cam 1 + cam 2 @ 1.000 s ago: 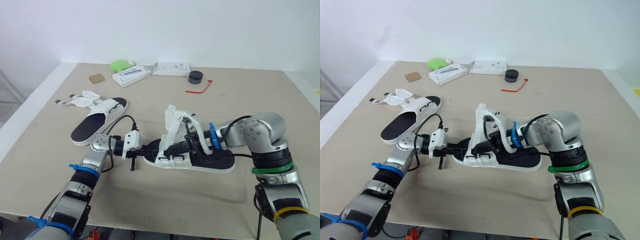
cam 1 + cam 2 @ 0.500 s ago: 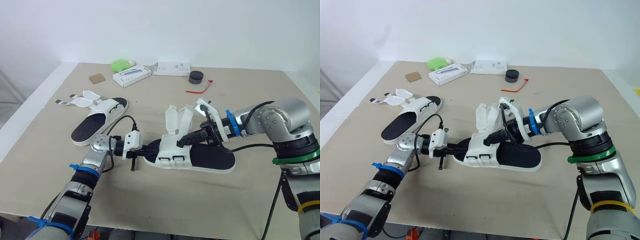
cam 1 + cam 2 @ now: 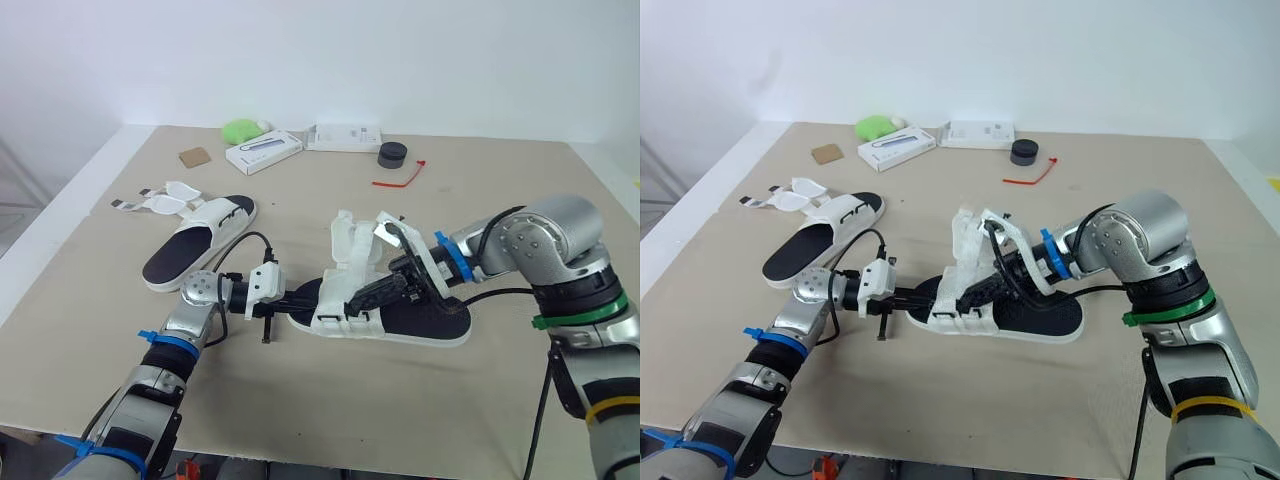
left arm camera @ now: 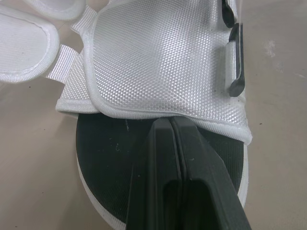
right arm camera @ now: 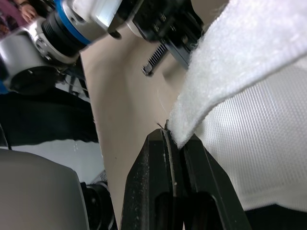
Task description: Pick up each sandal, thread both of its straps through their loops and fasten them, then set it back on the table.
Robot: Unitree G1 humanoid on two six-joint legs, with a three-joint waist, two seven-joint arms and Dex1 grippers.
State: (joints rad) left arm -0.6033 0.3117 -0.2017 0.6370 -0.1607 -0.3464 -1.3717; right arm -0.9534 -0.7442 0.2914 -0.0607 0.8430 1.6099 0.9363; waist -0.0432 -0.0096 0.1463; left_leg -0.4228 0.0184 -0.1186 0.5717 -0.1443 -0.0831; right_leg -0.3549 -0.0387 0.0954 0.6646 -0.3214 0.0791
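Sandal (image 3: 345,310) I'm working sits mid-table (image 3: 330,400), flat on its sole; black footbed (image 4: 110,158), white sole rim, white mesh upper, black loops (image 4: 235,62) on one side, strap flaps standing up loose, so neither is threaded yet. Left gripper (image 3: 312,297) has its fingers pressed together, lying on the footbed with the tips at the edge of the upper; I see nothing between them, so I read it as pinning, not pinching. Right gripper (image 5: 175,136) is clamped on the fuzzy edge of a strap (image 5: 225,72). Handling guess: light foam, sole fairly stiff, straps soft and floppy, will fold if pushed; best to pinch a strap near its tip and pull through the loop. Second sandal (image 3: 195,240) lies well apart toward the table's left edge, straps splayed open.
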